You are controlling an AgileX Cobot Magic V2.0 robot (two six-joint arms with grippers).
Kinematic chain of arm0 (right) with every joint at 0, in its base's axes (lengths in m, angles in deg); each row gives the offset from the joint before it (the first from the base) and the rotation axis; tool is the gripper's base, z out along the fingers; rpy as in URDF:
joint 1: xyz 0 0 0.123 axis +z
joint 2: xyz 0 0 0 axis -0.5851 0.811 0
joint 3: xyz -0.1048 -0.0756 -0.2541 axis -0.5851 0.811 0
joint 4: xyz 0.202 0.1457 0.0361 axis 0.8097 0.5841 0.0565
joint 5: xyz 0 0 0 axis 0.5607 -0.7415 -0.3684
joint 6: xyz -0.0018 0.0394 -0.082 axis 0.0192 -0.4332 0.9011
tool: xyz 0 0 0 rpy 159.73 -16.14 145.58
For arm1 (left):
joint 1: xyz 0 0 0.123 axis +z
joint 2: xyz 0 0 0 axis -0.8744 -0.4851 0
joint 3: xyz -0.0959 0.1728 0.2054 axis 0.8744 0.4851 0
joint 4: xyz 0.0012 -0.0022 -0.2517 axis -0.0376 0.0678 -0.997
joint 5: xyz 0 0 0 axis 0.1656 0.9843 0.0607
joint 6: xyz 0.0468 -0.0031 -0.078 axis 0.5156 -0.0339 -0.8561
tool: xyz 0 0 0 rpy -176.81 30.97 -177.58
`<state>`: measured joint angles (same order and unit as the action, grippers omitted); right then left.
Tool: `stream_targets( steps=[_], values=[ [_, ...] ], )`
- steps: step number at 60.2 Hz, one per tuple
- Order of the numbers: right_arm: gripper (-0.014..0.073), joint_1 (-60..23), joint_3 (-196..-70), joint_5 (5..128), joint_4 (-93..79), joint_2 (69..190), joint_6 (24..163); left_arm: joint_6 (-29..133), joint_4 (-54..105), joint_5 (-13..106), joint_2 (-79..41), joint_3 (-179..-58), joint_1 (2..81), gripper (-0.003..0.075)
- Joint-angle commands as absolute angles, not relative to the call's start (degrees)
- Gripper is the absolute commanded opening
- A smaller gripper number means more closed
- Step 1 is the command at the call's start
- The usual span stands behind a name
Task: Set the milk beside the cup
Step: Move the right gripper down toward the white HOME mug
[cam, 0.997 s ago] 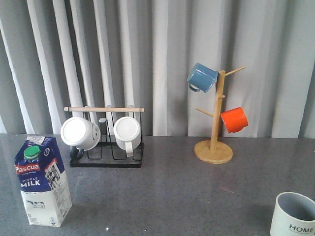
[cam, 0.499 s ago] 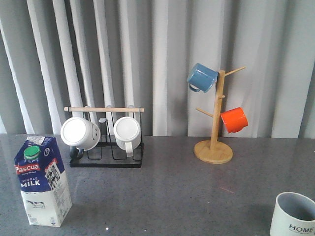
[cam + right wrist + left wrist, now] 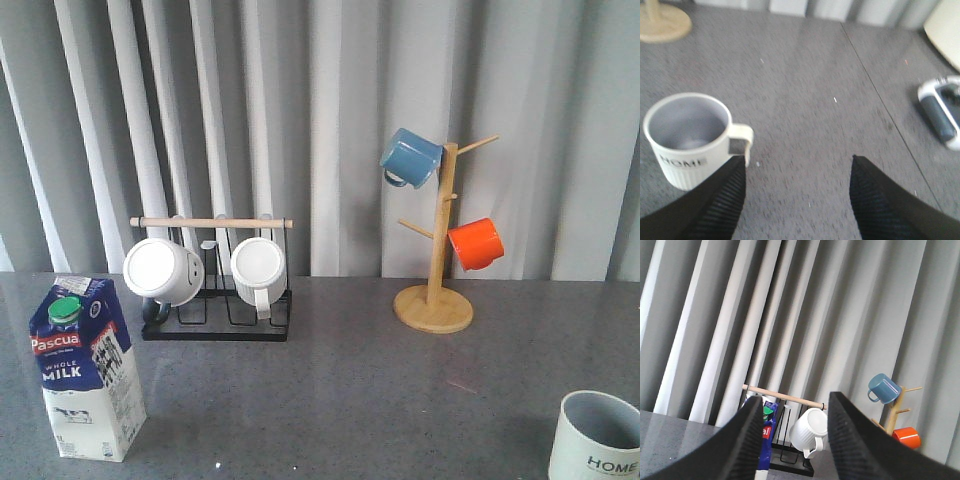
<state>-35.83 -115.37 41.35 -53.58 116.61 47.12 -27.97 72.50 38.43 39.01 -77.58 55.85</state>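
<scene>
A: Front?
B: Milk [image 3: 84, 368] upright at 8 o'clock on surface [image 3: 350, 390]; cup [image 3: 596, 437] at 4 — well apart.
A: Wrists?
B: Left end effector [image 3: 795, 440] — partly open, empty. Right end effector [image 3: 797, 187] gaping, empty, cup beside it.

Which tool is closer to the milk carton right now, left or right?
Left. The left tool hangs open in front of the milk, which shows between its fingers. The right tool hovers open by the cup, across the table.
</scene>
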Motion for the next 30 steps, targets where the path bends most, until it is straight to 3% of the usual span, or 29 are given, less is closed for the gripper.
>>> stream_targets(
  steps=[1,30],
  values=[
    [0.0438,-36.1,-114.5,44.2,-54.9,117.9,46.4,-28.4,72.7,35.4,39.6,-79.3,55.7,0.0306],
    [0.0438,-36.1,-109.2,55.0,-57.2,126.7,42.6,-28.4,72.7,36.1,39.6,-79.3,55.7,0.0306]
  ],
)
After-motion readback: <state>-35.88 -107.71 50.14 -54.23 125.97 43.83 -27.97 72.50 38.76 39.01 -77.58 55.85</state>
